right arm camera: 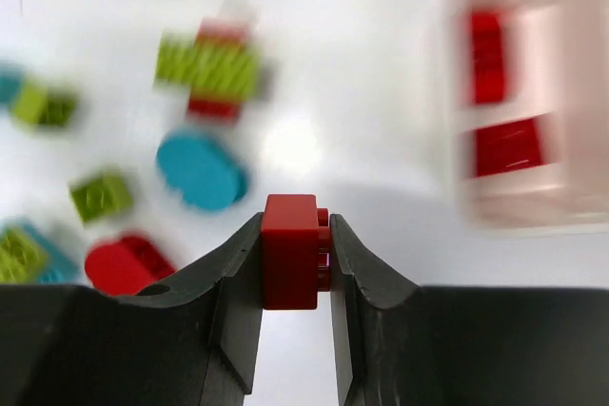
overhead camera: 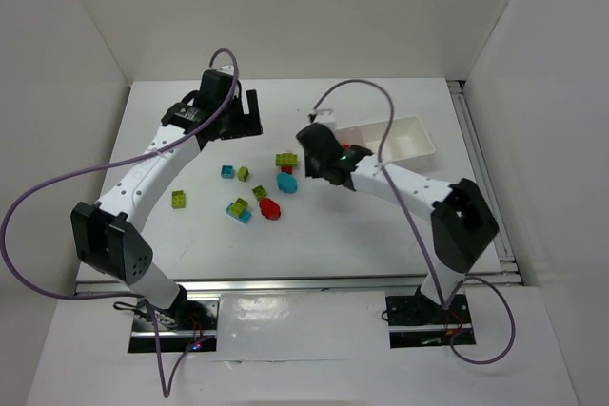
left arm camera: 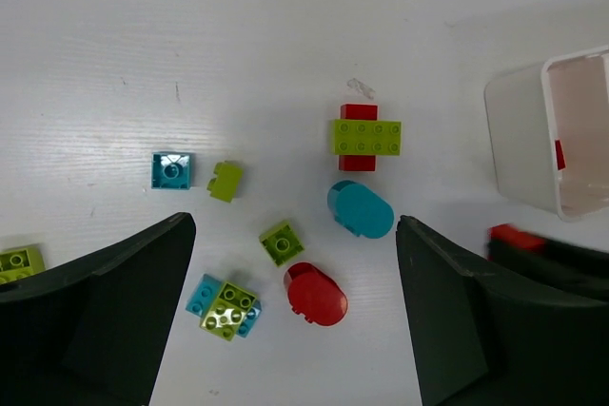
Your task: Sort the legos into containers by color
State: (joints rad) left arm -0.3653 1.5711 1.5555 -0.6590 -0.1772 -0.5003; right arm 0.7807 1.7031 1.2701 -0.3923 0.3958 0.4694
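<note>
My right gripper (overhead camera: 319, 151) is shut on a small red brick (right arm camera: 290, 263) and holds it above the table, just left of the white tray (overhead camera: 409, 135). The tray (right arm camera: 533, 197) shows two red bricks (right arm camera: 509, 145), blurred. Loose legos lie mid-table: a yellow-green on red stack (left arm camera: 366, 137), a rounded cyan brick (left arm camera: 360, 208), a rounded red brick (left arm camera: 314, 294), a green on cyan stack (left arm camera: 226, 306), small green bricks (left arm camera: 282, 241) and a cyan brick (left arm camera: 171, 170). My left gripper (left arm camera: 290, 316) is open and empty, high above them near the table's back (overhead camera: 249, 113).
One more green brick (overhead camera: 178, 200) lies apart at the left. White walls close in the table at the back and both sides. Purple cables (overhead camera: 371, 87) loop over both arms. A metal rail (overhead camera: 476, 159) runs along the right edge.
</note>
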